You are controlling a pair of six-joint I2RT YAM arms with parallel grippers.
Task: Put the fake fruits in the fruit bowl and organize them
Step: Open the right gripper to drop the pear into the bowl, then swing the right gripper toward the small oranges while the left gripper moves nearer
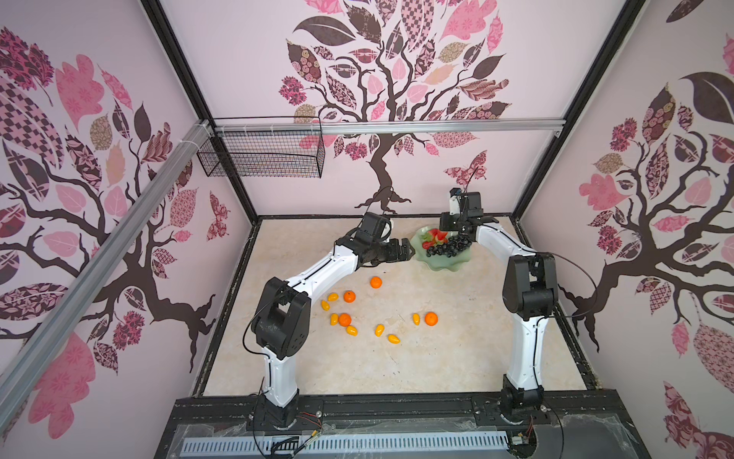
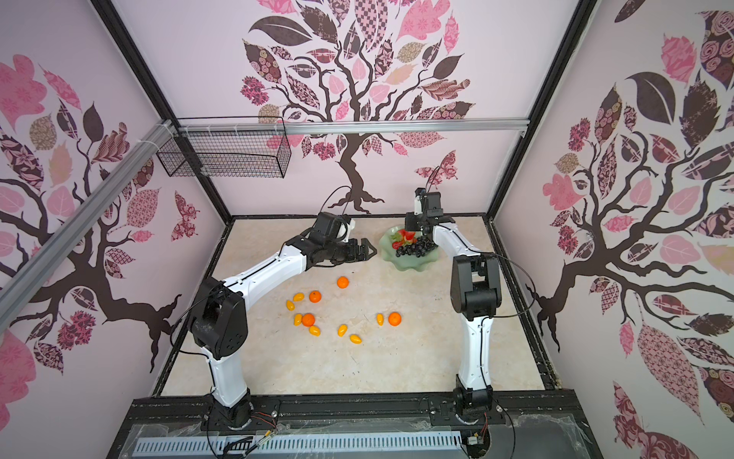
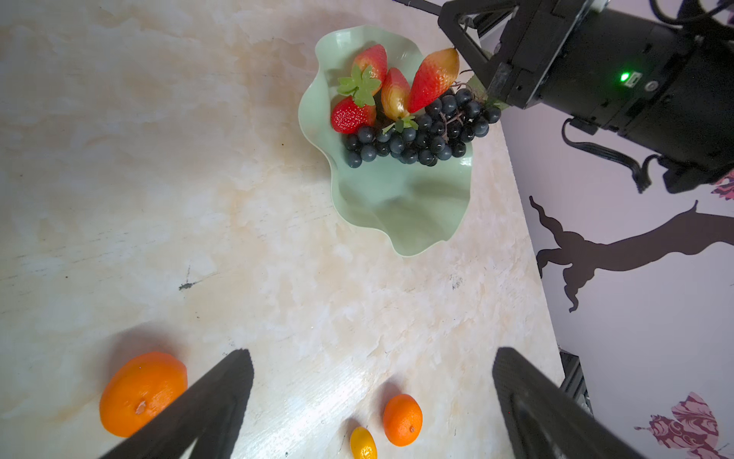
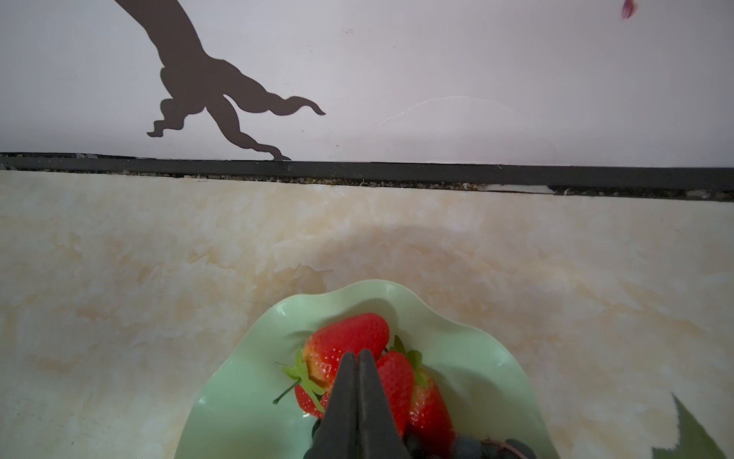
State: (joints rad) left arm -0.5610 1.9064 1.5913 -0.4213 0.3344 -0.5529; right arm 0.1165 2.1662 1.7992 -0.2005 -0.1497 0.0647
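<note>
I start at the left. A black wire basket (image 1: 262,155) hangs on the back wall. My left gripper (image 1: 409,251) hangs over the table (image 1: 437,365) and points toward the fruit bowl (image 1: 447,267). In the left wrist view it (image 3: 373,357) is wide open and holds nothing.

Closer to me, four tangerines (image 1: 349,296) and seven kumquats (image 1: 352,330) lie loose on the table, well apart from the bowl. Most sit in a bunch on the left. One kumquat and one tangerine sit side by side more to the right. The kumquats are little ovals, and their long sides point all different ways.

The green wavy bowl sits near the back wall, right of the middle. The strawberries (image 3: 433,77) are in its back part. Three long ones lie side by side, with their thin ends pointing away from the grapes. The dark grape bunch (image 3: 421,137) lies long-ways across the bowl in front of them. Its stem end points at my right gripper (image 4: 357,353). That gripper hangs over the strawberries, squeezed fully together. I see nothing between its tips.
</note>
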